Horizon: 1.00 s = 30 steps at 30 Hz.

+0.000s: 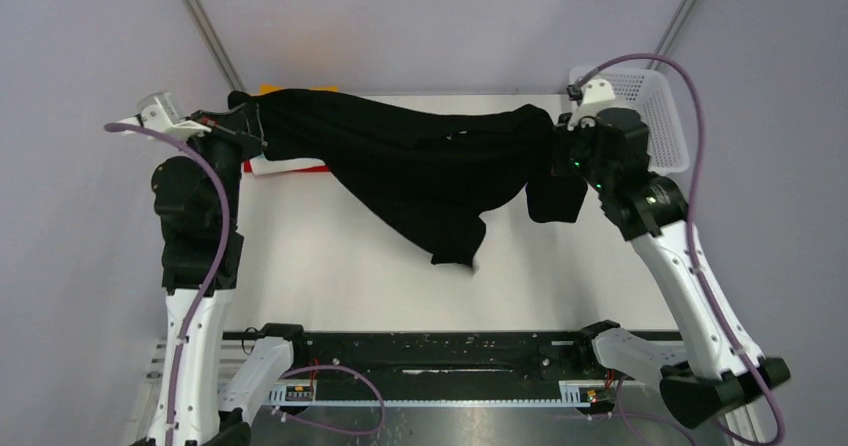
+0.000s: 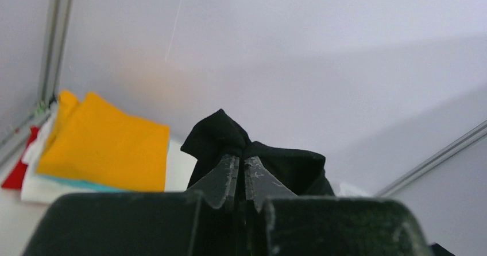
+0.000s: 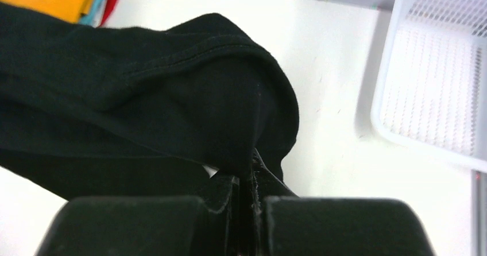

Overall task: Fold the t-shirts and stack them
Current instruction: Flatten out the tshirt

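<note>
The large black t-shirt (image 1: 420, 166) hangs stretched in the air between both grippers, sagging to a low point over the table's middle. My left gripper (image 1: 243, 126) is shut on its left end, raised at the far left; the pinched cloth shows in the left wrist view (image 2: 221, 132). My right gripper (image 1: 553, 146) is shut on its right end near the basket; cloth bunches over its jaws in the right wrist view (image 3: 230, 95). A folded stack with the orange t-shirt (image 2: 109, 141) on top, teal, white and red beneath, lies at the far left corner, mostly hidden in the top view.
A white plastic mesh basket (image 1: 655, 116) stands at the far right corner and shows in the right wrist view (image 3: 436, 78). The white table surface (image 1: 330, 266) lies under the hanging shirt. Metal frame posts rise at both far corners.
</note>
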Each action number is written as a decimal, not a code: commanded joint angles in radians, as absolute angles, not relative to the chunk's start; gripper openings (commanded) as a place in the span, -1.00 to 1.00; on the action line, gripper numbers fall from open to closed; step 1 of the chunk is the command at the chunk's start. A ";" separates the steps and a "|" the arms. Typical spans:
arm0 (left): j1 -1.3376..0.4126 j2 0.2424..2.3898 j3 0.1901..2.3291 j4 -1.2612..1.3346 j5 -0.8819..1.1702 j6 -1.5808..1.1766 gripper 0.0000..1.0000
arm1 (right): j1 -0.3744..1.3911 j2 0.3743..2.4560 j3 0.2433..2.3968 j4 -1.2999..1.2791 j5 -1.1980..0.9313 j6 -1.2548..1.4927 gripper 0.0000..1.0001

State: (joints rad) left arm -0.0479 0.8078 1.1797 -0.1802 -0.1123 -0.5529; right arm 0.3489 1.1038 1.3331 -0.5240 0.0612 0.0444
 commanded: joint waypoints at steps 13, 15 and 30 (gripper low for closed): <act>-0.046 0.611 1.400 0.041 -0.111 -0.329 -1.00 | 0.348 0.743 1.636 -0.606 -0.215 -0.065 -1.00; -0.046 0.623 1.433 0.040 -0.096 -0.323 -1.00 | 0.349 0.758 1.685 -0.627 -0.217 -0.069 -1.00; -0.045 1.081 1.530 -0.085 -0.314 -0.391 -1.00 | 0.347 1.137 1.764 -0.566 0.186 -0.080 -1.00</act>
